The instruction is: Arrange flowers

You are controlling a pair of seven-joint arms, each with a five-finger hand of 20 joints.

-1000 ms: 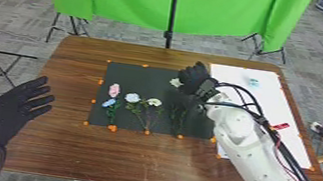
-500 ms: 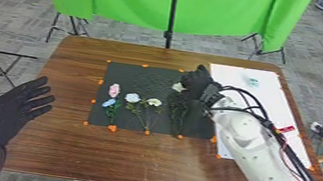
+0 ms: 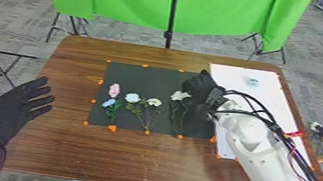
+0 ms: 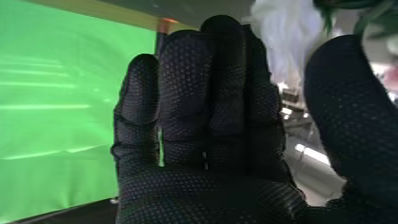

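My right hand (image 3: 201,91) is over the right part of the black mat (image 3: 152,72), just right of a white flower (image 3: 180,96) whose green stem runs toward the near edge. In the right wrist view the same hand (image 4: 195,110) has straight fingers, its thumb apart; white petals (image 4: 284,37) show beyond the gap between them. Left of that flower lie a cream flower (image 3: 154,102), a pale blue-white one (image 3: 132,97), a pink one (image 3: 114,90) and a blue one (image 3: 109,103). My left hand (image 3: 10,109) is open beside the mat at the left.
A white board (image 3: 232,70) lies at the table's right, with a small light-blue item (image 3: 253,82) on it. Orange markers (image 3: 112,128) line the mat's edges. Brown table (image 3: 60,151) surrounds the mat, and a green cloth (image 3: 213,9) hangs behind it.
My right hand has moved slightly right and toward the near side, coming away from the white flower's head, which shows more fully and sits a little nearer. The left hand has not moved.
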